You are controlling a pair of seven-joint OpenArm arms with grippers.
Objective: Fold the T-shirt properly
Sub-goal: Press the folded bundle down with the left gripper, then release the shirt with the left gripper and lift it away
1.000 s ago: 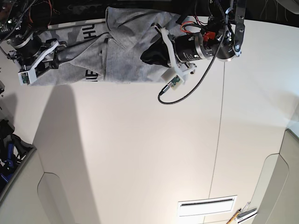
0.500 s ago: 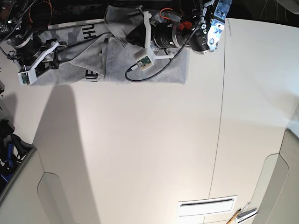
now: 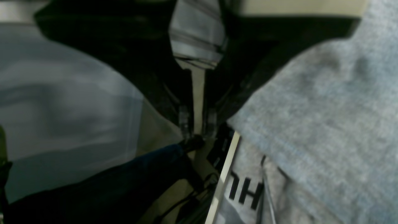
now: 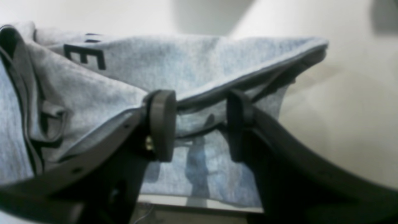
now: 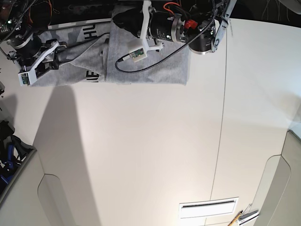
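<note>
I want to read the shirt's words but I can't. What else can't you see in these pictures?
- T-shirt lettering: base view shows scraps only; folds and the picture's top edge hide the rest.
- Left gripper: left wrist view is dark and blurred; nearly shut, nothing clearly held.
- Right gripper: open around a fabric edge; its underside is hidden.
- Items by the table corners: too small.

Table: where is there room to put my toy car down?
Lots of bare table lies below the T-shirt, down to the vent slot and out to the right edge. The top is crowded: the shirt and both arms, left gripper and right gripper, sit there.
</note>
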